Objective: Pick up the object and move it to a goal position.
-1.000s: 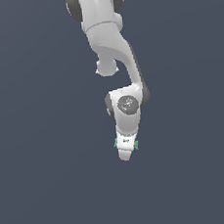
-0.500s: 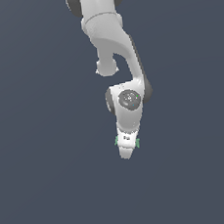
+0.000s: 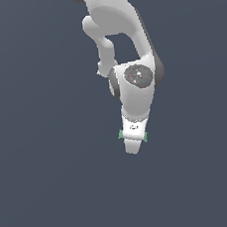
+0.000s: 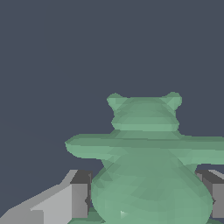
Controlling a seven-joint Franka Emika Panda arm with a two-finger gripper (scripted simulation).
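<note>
The arm visibly moved over the last second, operator: in the exterior view the wrist joint rose and came closer to the camera, with the gripper [image 3: 133, 142] shifted up and slightly right, so you should have read this as a carry, not a fresh grasp. The object [image 4: 146, 166] was a mint-green figure shaped like a bear, with two ears and arms spread wide; in the wrist view it sat between the two fingers [image 4: 78, 194], which stood close against its body on either side, so the jaws looked pinched on it. From outside, only small green tips showed at each side of the gripper. You had no goal marker to check against, and no edge of the dark ground appeared in either view, so progress could not be judged. Counted: one arm, one gripper, two fingers, one green object.
</note>
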